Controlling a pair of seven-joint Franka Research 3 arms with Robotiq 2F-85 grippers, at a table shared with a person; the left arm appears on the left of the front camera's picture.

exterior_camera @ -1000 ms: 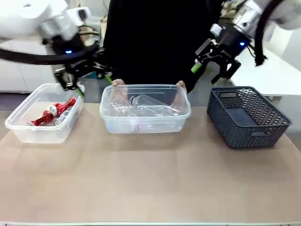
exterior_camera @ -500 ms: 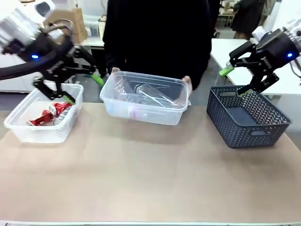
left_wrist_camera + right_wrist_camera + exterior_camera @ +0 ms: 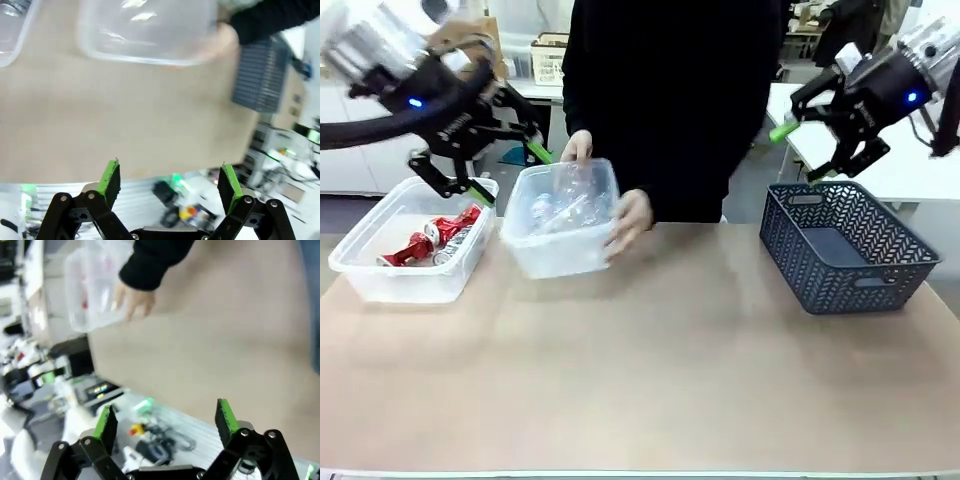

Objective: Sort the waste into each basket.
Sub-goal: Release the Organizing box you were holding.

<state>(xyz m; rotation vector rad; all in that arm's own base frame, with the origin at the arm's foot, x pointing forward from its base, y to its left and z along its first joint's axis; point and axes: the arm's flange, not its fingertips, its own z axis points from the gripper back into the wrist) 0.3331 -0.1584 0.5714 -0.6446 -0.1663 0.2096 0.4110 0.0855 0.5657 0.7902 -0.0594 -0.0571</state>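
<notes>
Lifting the clear plastic tub of see-through bottles (image 3: 563,220) off the table, the person's hands (image 3: 632,220) have turned it and carried it toward the clear tub of red cans (image 3: 412,243). Left gripper (image 3: 492,165) and right gripper (image 3: 816,153) stay raised, jaws wide, empty; sorting looks finished.

Open robot hand (image 3: 167,425) over table (image 3: 210,355); person's hand (image 3: 132,301) gripping clear tub (image 3: 92,285).

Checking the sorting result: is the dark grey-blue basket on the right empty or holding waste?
Empty: the dark basket shows only its bare floor through the open top in the front view.
</notes>
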